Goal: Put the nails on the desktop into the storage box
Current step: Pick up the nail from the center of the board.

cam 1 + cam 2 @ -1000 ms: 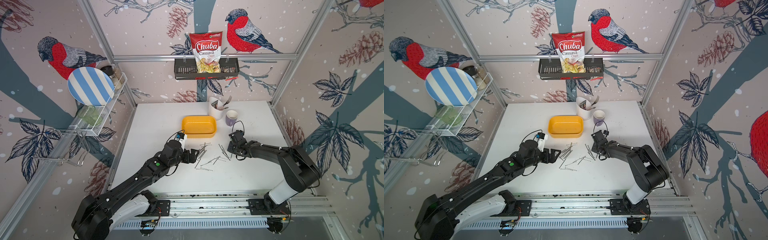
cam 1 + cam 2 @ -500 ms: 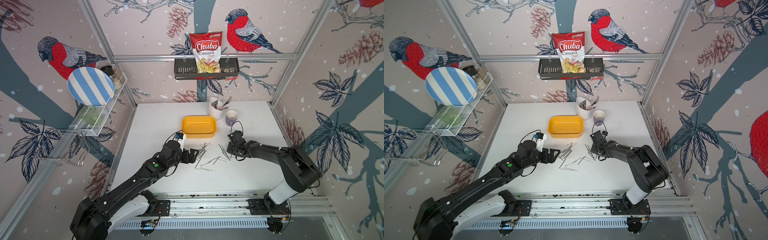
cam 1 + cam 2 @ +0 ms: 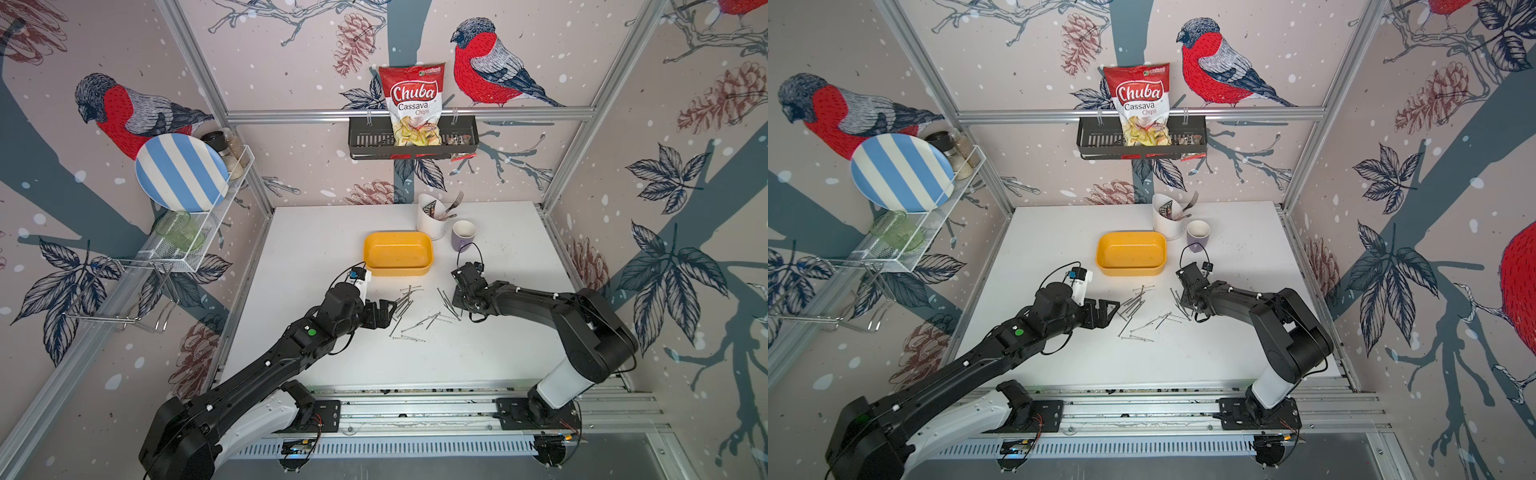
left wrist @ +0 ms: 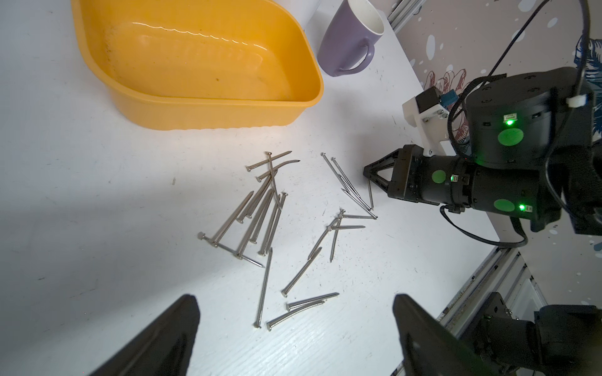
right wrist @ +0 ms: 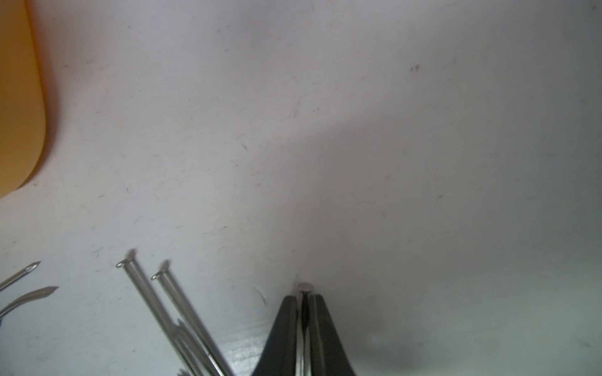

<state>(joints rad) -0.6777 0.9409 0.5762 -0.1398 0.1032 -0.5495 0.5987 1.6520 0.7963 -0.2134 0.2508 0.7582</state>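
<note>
Left gripper (image 4: pixel 293 297) hangs spread wide above the white desktop (image 3: pixel 478 361), while the right gripper (image 5: pixel 303 298) is down low with its fingers pinched on a single nail (image 5: pixel 305 286). The yellow-orange storage box (image 3: pixel 397 272) sits just behind. Loose nails (image 4: pixel 260 221) lie scattered on the desktop between both arms.

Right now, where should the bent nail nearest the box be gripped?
Pinch the bent nail on its pointed half, from straight above and across the shaft. It lies flat, and that half is clear, while another nail crosses it near its head.
</note>
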